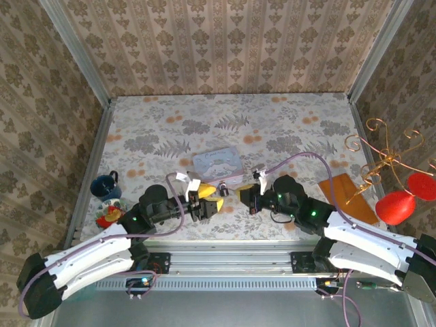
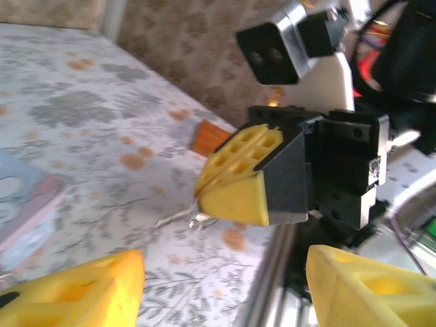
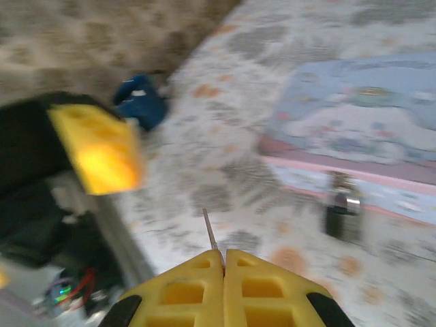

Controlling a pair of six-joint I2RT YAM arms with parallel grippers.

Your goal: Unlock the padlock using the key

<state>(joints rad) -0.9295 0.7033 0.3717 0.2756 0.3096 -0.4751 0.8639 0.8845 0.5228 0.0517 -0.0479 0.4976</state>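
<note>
Robot lab cell dressed up to look like a home. Beige damask wallpaper panels (image 1: 225,48) stand on three sides, held in bare aluminium corner posts (image 1: 76,54) (a box, basically). The table wears a pale floral cloth (image 1: 293,119). A white-and-black left robot arm (image 1: 82,262) and a matching right robot arm (image 1: 368,242) sit on a grooved aluminium rail (image 1: 225,262) at the near edge, with purple cables (image 1: 303,156) looping over them. Household props lie around: a dark blue ceramic mug (image 1: 104,185), a gold wire ornament stand (image 1: 381,160) with red hanging baubles (image 1: 396,206), and a pale blue rectangular picture tin (image 1: 218,163).
</note>
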